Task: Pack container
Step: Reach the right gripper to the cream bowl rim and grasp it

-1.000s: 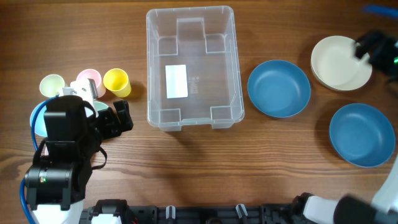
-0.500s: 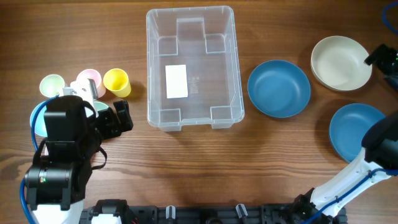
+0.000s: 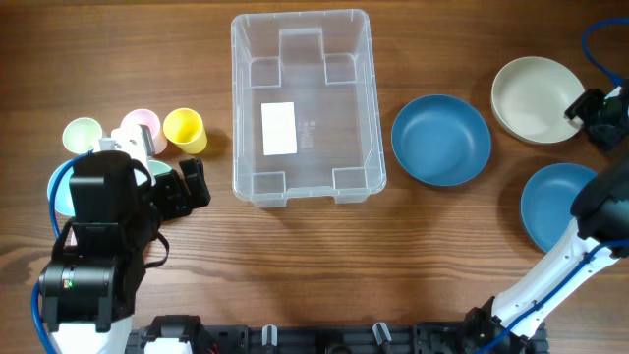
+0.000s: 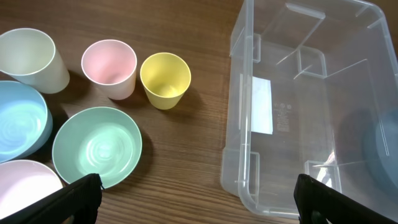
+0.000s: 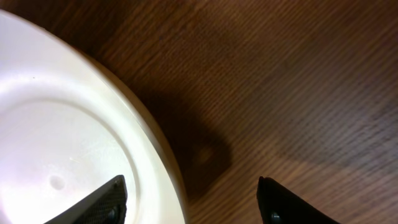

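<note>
The container (image 3: 324,138) is a large clear plastic bin with a white label, standing empty at the table's middle back. It also shows in the left wrist view (image 4: 323,118). My left gripper (image 3: 189,184) is open and empty just left of the container's front corner, with its jaws (image 4: 198,200) above bare wood. My right gripper (image 3: 590,108) is open at the right rim of a cream bowl (image 3: 531,98). In the right wrist view its jaws (image 5: 189,198) straddle that bowl's rim (image 5: 68,143), one finger over the bowl and one over the table.
Two blue bowls (image 3: 440,140) (image 3: 555,206) lie right of the container. Left of it stand a yellow cup (image 4: 165,79), a pink cup (image 4: 109,67) and a cream cup (image 4: 28,59), with a green bowl (image 4: 96,146), a light blue bowl (image 4: 18,124) and a pink bowl (image 4: 22,190).
My right gripper has moved from above the cream bowl's upper right to its right rim. The left arm and all objects have not moved.
</note>
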{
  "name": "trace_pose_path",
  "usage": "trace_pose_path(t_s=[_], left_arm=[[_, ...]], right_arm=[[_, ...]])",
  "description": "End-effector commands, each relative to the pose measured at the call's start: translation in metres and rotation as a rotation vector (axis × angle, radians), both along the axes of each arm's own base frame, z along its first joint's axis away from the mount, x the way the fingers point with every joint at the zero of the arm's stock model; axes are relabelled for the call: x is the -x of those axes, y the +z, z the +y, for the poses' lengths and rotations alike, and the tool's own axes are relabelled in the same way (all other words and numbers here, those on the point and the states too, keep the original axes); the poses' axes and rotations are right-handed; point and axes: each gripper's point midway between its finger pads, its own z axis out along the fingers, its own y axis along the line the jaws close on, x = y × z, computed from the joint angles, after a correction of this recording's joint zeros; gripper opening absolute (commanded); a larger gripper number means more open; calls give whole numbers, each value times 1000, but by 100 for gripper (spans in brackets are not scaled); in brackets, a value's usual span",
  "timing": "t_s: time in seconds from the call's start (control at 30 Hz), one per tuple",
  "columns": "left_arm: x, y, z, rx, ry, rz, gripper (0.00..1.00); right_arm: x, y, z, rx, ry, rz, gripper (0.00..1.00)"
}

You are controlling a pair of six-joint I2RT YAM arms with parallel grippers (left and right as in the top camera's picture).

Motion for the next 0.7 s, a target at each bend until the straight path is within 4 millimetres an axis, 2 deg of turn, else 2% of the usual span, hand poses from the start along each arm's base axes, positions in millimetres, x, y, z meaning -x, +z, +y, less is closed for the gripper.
trace_pose_path(t_s=[0.0, 0.07, 0.2, 0.37, 0.5, 0.67], left_arm=[[-1, 10, -4, 19, -9, -26, 100], [-1, 10, -4, 19, -9, -26, 100], [-1, 10, -4, 19, -9, -26, 100], [-1, 10, -4, 19, -9, -26, 100], [-1, 10, -4, 19, -9, -26, 100], [-1, 10, -4, 18, -9, -26, 100]], right_arm=[[0, -25, 8, -12, 13, 47, 63], [-2, -26, 9, -11, 12, 43, 49], [-2, -26, 9, -16, -8, 41, 30], [-2, -26, 9, -18, -18, 39, 14], [-3, -26, 9, -21, -33, 37, 5], [-7, -23, 15, -51, -23, 11, 4]])
